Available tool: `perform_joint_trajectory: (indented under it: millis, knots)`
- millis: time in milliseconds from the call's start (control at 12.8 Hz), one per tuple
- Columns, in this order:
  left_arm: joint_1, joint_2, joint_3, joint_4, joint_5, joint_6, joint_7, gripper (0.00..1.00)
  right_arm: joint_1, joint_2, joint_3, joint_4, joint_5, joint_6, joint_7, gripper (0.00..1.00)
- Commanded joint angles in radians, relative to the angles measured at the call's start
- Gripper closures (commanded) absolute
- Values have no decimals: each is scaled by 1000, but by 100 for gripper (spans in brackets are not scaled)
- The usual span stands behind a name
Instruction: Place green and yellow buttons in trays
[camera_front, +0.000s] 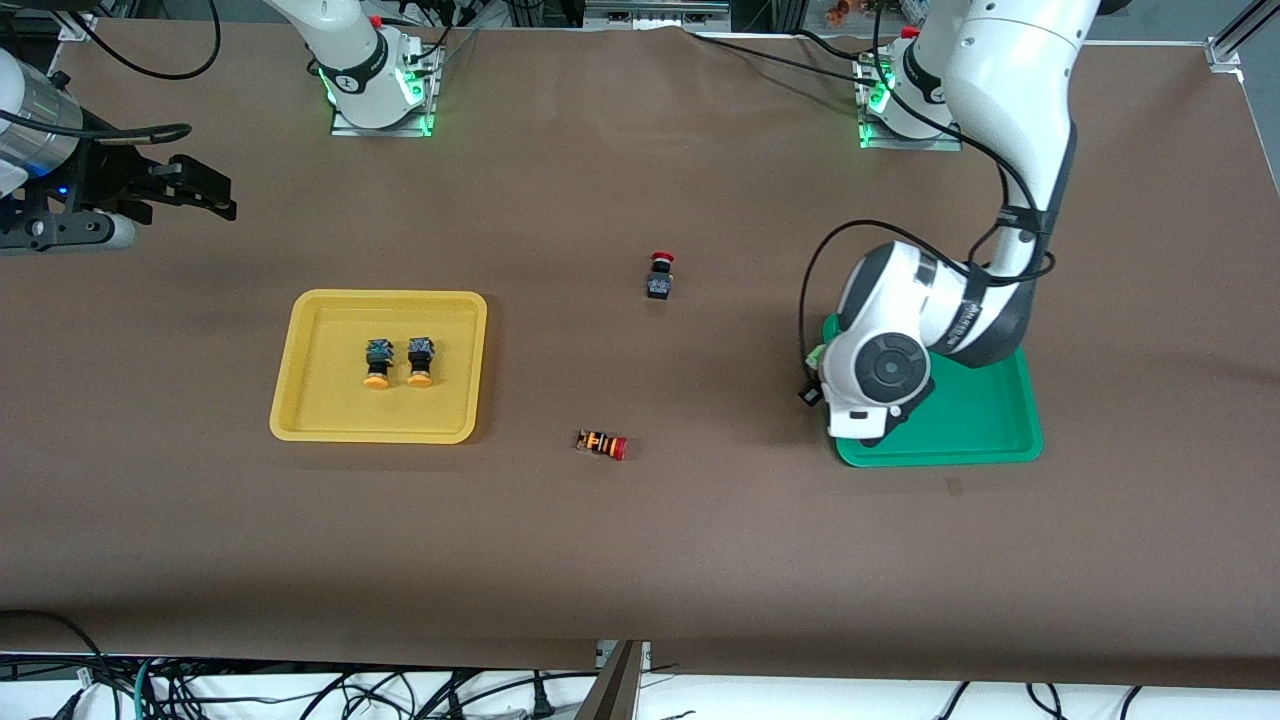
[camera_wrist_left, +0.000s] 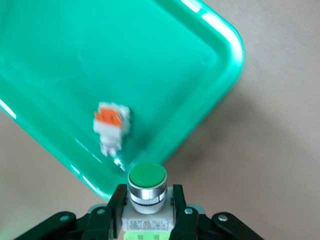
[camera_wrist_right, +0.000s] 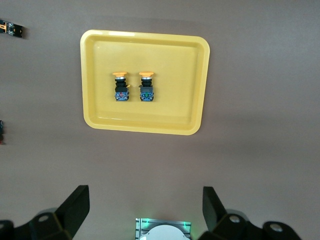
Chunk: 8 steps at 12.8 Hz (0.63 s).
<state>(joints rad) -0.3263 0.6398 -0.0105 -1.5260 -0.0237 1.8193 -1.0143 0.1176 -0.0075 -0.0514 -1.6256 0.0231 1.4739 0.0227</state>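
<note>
Left gripper (camera_wrist_left: 146, 210): clenched on green button (camera_wrist_left: 146, 176), cap pointing away from wrist; poised over corner of green tray (camera_front: 985, 425) nearest the table's middle.
Key relation: held button's long axis runs along the fingers, toward tray rim; tray floor lies just ahead and below, so a short move inward over the rim should suffice before release.
Green tray contents: one pale button with orange part (camera_wrist_left: 111, 125), lying on tray floor near that same corner, apart from held button.
Right gripper (camera_front: 205, 195): released, fingers spread, waiting near table edge at right arm's end.
Yellow tray (camera_front: 300, 420): two yellow buttons (camera_front: 398, 362) side by side, caps toward front camera.
Outside trays: red-capped black button (camera_front: 660, 275) and striped button (camera_front: 602, 444), mid-table, between the trays.
</note>
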Motion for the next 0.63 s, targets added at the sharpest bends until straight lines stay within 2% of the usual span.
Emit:
perform_joint_trajectory:
  millis: [0,235,470,548]
  knots:
    - [102,-42,-9,-75,37,-5,304,100,-15,14,7,30,-12,-17,-14,0]
    - [217,-37,-14,-114,38,-3,625,100,-13,20,7,38,-12,-20,-12,0]
    - [230,-8,-14,-163,36,32,661,100,-15,27,7,49,-12,-23,-14,0]
    - [231,-6,-16,-169,28,44,663,72,-13,27,7,49,-12,-23,-14,0]
